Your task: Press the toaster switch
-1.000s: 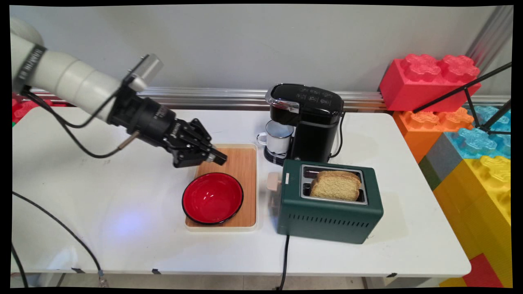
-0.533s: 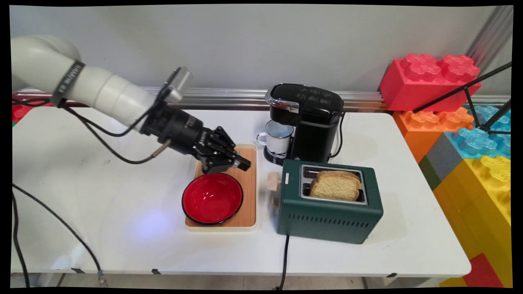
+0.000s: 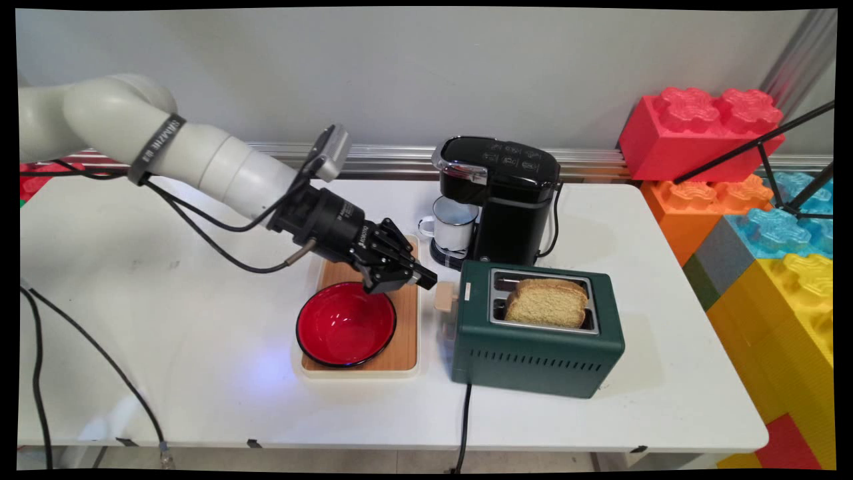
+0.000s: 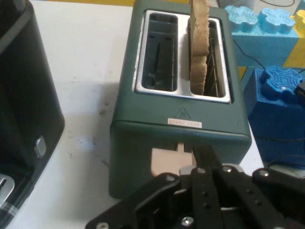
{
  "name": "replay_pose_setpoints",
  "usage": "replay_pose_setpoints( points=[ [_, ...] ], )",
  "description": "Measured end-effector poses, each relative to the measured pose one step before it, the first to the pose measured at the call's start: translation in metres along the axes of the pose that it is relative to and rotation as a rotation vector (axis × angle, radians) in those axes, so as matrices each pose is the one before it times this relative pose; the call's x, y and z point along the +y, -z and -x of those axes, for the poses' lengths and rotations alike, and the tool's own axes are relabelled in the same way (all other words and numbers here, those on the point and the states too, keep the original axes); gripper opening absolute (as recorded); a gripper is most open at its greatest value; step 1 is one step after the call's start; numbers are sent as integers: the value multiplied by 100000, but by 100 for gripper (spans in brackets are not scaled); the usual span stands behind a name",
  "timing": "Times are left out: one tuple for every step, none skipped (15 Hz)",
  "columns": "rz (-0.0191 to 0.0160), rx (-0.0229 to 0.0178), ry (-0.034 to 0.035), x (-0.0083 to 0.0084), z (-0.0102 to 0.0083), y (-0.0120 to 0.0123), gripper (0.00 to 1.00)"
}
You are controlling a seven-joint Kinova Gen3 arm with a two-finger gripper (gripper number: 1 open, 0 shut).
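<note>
1. The pincer sits mid-frame, fingers drawn together with nothing between them, tip just beside the toaster's beige lever.
2. Toast stands in the toaster's nearer slot.
3. A red bowl lies on the tray below the pincer.
4. A coffee machine holds a mug at the counter's back.

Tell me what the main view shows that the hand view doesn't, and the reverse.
Only the main view: the red bowl on the wooden tray, the white mug under the coffee maker's spout, and the arm.
Only the hand view: the toaster's triangle mark and the dark blue block.
Both: the green toaster, the bread slice, the beige lever, the coffee maker and the tool.
</note>
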Motion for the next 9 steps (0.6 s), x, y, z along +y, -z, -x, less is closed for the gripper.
replay_pose_setpoints(
  points=[
    [165, -36, -15, -65, -40, -317, 0],
    [181, -55, 7, -79, -31, -371, 0],
    [138, -70, -12, -91, -19, -365, 0],
    [48, -171, -15, -68, 31, -299, 0],
    [-15, -203, -60, -98, 39, -346, 0],
    [-36, -239, -44, -107, 54, -338, 0],
    [-31, -286, -11, -90, 81, -273, 0],
    [-70, -389, -23, -106, 121, -292, 0],
    [-99, -432, -5, -101, 149, -272, 0]
  ],
)
